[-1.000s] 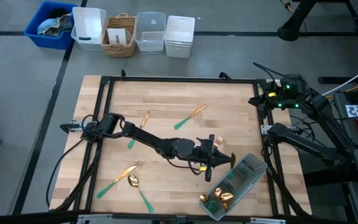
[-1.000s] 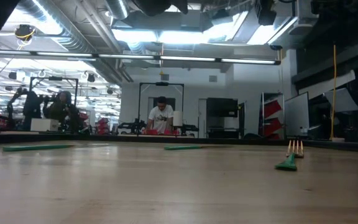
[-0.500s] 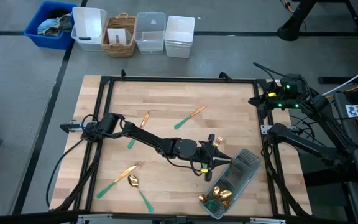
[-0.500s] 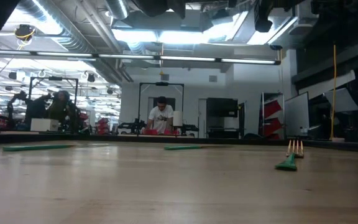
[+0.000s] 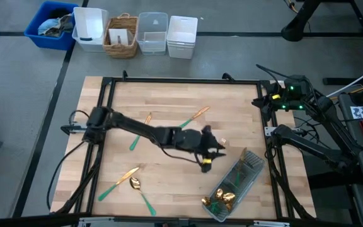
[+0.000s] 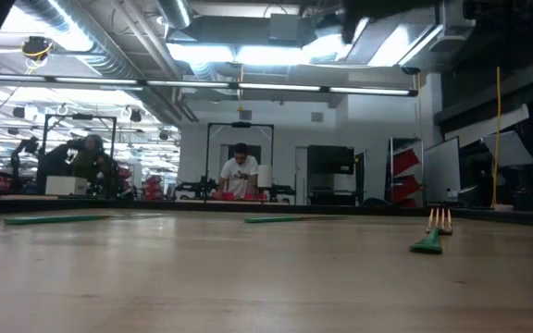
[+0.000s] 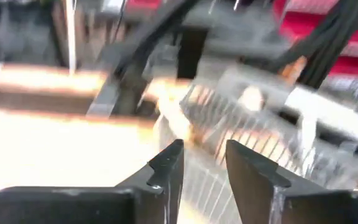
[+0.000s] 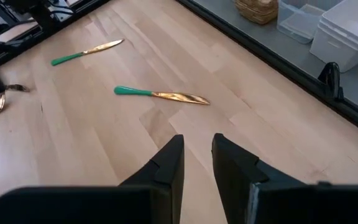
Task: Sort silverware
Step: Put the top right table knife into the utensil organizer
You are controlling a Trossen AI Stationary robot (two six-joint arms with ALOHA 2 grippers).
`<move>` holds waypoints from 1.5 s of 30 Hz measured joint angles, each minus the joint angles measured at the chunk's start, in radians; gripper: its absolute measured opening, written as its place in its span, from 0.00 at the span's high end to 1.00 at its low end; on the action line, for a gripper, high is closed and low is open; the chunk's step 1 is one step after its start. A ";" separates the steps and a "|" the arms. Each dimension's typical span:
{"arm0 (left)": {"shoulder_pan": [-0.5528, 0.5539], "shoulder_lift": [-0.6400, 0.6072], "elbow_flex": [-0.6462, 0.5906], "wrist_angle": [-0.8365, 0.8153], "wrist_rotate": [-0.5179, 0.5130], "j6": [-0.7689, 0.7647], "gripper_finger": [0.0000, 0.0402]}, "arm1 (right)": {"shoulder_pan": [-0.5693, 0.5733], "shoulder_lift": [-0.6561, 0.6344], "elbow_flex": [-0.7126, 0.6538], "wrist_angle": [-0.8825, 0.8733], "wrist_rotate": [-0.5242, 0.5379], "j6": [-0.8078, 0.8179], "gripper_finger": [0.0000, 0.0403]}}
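My left gripper (image 5: pixel 214 150) (image 7: pixel 204 163) hovers open just left of the clear tray (image 5: pixel 237 184), with nothing between its fingers. The tray (image 7: pixel 272 134) holds several gold-headed pieces at its near end (image 5: pixel 220 200). More silverware with teal handles lies flat on the wood: two knives (image 5: pixel 192 118) (image 5: pixel 147 120) toward the far side, a fork (image 6: pixel 433 236) below my left gripper, and a knife and a spoon at the near left. My right gripper (image 8: pixel 197 160) waits open at the table's right side, above the board, facing two knives (image 8: pixel 161 95) (image 8: pixel 87 51).
A black frame rail (image 5: pixel 181 81) runs round the wooden board. Beyond the far edge stand a blue bin (image 5: pixel 50 25), a white tub (image 5: pixel 90 28), a wicker basket (image 5: pixel 121 36), a clear tub (image 5: pixel 152 33) and white stacked tubs (image 5: pixel 181 36). A person shows in the room behind (image 6: pixel 240 174).
My left gripper has drawn back from over the tray's far end toward the table's left and far side, tipping up nearer to level. The loose silverware on the board has stayed where it was.
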 joint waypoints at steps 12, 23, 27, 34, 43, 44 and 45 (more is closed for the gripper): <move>0.232 -0.047 -0.001 -0.609 -0.016 -0.177 0.73 | 0.000 0.066 -0.234 0.392 -0.039 -0.032 0.79; 0.411 0.033 -0.055 -0.713 -0.017 -0.139 0.73 | 0.001 0.270 -0.280 0.505 -0.115 -0.041 0.79; 0.426 0.071 -0.082 -0.657 -0.016 -0.108 0.73 | 0.000 0.324 -0.279 0.591 -0.133 -0.040 0.79; 0.425 0.115 -0.095 -0.572 -0.016 -0.046 0.73 | 0.001 0.400 -0.279 0.693 -0.183 -0.041 0.79; 0.424 0.122 -0.095 -0.525 -0.016 -0.063 0.73 | 0.125 0.511 -0.278 0.867 -0.163 -0.041 0.79; 0.423 0.126 -0.094 -0.519 -0.016 -0.063 0.73 | 0.146 0.524 -0.278 0.887 -0.149 -0.041 0.79; 0.421 0.130 -0.094 -0.522 -0.016 -0.064 0.73 | 0.166 0.535 -0.278 0.905 -0.131 -0.041 0.79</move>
